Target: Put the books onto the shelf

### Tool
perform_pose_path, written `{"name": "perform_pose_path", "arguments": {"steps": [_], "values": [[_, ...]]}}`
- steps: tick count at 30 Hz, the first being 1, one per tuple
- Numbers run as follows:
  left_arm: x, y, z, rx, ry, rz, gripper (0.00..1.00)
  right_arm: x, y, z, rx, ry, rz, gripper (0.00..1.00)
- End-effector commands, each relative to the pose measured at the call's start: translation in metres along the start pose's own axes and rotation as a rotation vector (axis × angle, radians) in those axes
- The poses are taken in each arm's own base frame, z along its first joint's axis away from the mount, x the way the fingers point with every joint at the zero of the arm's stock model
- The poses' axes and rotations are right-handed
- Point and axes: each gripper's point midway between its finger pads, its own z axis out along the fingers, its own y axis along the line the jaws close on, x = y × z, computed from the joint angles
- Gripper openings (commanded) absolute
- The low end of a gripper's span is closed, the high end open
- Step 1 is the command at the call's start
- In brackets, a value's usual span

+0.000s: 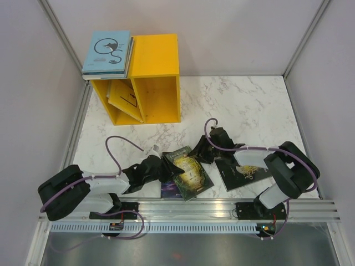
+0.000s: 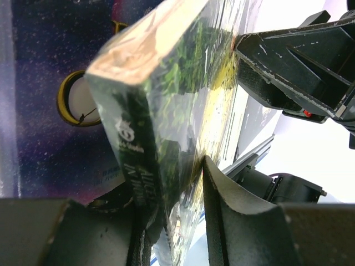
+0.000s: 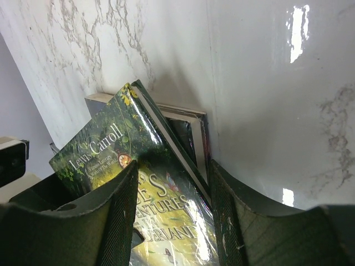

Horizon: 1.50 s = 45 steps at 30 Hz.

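Left hand (image 2: 176,194) — green book (image 2: 166,94) between fingers (image 2: 236,221)

You've a white, grey-veined marble tabletop (image 3: 83,50) stretching away beyond the fingers (image 3: 238,221) of the right gripper (image 3: 173,166); a bright glare (image 3: 294,33) of light lies on it, up and to the right of those fingers; plain pale grey walls (image 1: 28,111) close the table in on three sides; metal posts (image 1: 61,33) stand in the far corners; a ribbed aluminium rail (image 1: 188,206) edges the near side.
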Motion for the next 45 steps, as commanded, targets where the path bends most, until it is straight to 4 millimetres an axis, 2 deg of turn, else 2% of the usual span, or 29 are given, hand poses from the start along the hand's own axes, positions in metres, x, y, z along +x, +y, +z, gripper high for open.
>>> {"name": "perform_pose_path", "arguments": {"steps": [1, 4, 8, 9, 10, 13, 14, 17, 18, 20, 21, 24, 27, 31, 32, 33, 35, 36, 37, 39, 40, 41, 42, 43, 45], "values": [[-0.01, -0.024, 0.006, 0.035, -0.042, 0.022, 0.17, 0.069, 0.023, -0.005, -0.048, 0.271, 0.013, 0.27], [-0.017, -0.024, 0.002, 0.029, -0.072, 0.017, 0.03, 0.075, 0.028, -0.011, -0.067, 0.297, 0.022, 0.25], [-0.04, -0.017, -0.015, -0.055, -0.18, 0.038, 0.02, 0.073, 0.038, -0.024, -0.071, 0.283, 0.008, 0.31], [-0.053, -0.021, -0.021, -0.066, -0.247, 0.078, 0.02, 0.068, 0.041, -0.027, -0.052, 0.271, -0.005, 0.37], [-0.06, -0.014, -0.035, -0.114, -0.277, 0.104, 0.02, 0.066, 0.046, -0.033, -0.049, 0.264, -0.017, 0.41], [-0.08, -0.01, -0.057, -0.161, -0.346, 0.148, 0.02, 0.055, 0.065, -0.045, -0.047, 0.235, -0.061, 0.55], [-0.094, -0.017, -0.066, -0.125, -0.376, 0.126, 0.02, 0.052, 0.071, -0.048, -0.053, 0.227, -0.068, 0.57], [-0.102, -0.021, -0.078, -0.092, -0.372, 0.176, 0.02, 0.042, 0.094, -0.058, -0.084, 0.208, -0.095, 0.6], [-0.108, -0.031, -0.087, -0.067, -0.401, 0.195, 0.02, 0.043, 0.095, -0.06, -0.078, 0.212, -0.1, 0.6], [-0.114, -0.031, -0.096, -0.093, -0.423, 0.2, 0.02, 0.04, 0.099, -0.061, -0.08, 0.215, -0.113, 0.6], [-0.117, -0.041, -0.102, -0.07, -0.434, 0.226, 0.02, 0.039, 0.1, -0.062, -0.08, 0.217, -0.115, 0.6], [-0.119, -0.047, -0.106, -0.065, -0.435, 0.254, 0.02, 0.036, 0.098, -0.061, -0.073, 0.221, -0.114, 0.6], [-0.127, -0.043, -0.11, -0.102, -0.466, 0.247, 0.02, 0.029, 0.093, -0.062, -0.066, 0.222, -0.105, 0.6], [-0.166, -0.053, -0.148, -0.115, -0.709, 0.285, 0.02, 0.022, 0.088, -0.066, -0.056, 0.218, -0.107, 0.6], [-0.175, -0.061, -0.163, -0.097, -0.773, 0.284, 0.02, 0.019, 0.086, -0.067, -0.05, 0.212, -0.103, 0.6], [-0.186, -0.06, -0.174, -0.13, -0.837, 0.308, 0.02, 0.02, 0.084, -0.068, -0.044, 0.215, -0.102, 0.6], [-0.203, -0.067, -0.191, -0.136, -0.912, 0.316, 0.02, 0.018, 0.083, -0.068, -0.039, 0.214, -0.103, 0.6], [-0.207, -0.069, -0.193, -0.143, -0.917, 0.348, 0.02, 0.019, 0.081, -0.068, -0.032, 0.221, -0.101, 0.6], [-0.221, -0.077, -0.202, -0.118, -0.972, 0.336, 0.02, 0.02, 0.078, -0.068, -0.024, 0.227, -0.106, 0.6], [-0.232, -0.086, -0.203, -0.096, -0.997, 0.367, 0.02, 0.02, 0.076, -0.069, -0.008, 0.235, -0.108, 0.59], [-0.245, -0.086, -0.21, -0.101, -1.04, 0.354, 0.02, 0.02, 0.074, -0.069, -0.001, 0.235, -0.121, 0.59], [-0.255, -0.096, -0.215, -0.082, -1.068, 0.362, 0.02, 0.019, 0.071, -0.069, 0.014, 0.24, -0.118, 0.59], [-0.26, -0.097, -0.204, -0.082, -1.028, 0.38, 0.02, 0.018, 0.071, -0.069, 0.018, 0.24, -0.12, 0.59], [-0.277, -0.091, -0.21, -0.113, -1.06, 0.356, 0.02, 0.019, 0.069, -0.068, 0.027, 0.248, -0.123, 0.58], [-0.295, -0.105, -0.219, -0.054, -1.115, 0.355, 0.02, 0.018, 0.068, -0.068, 0.038, 0.255, -0.133, 0.57]]}}
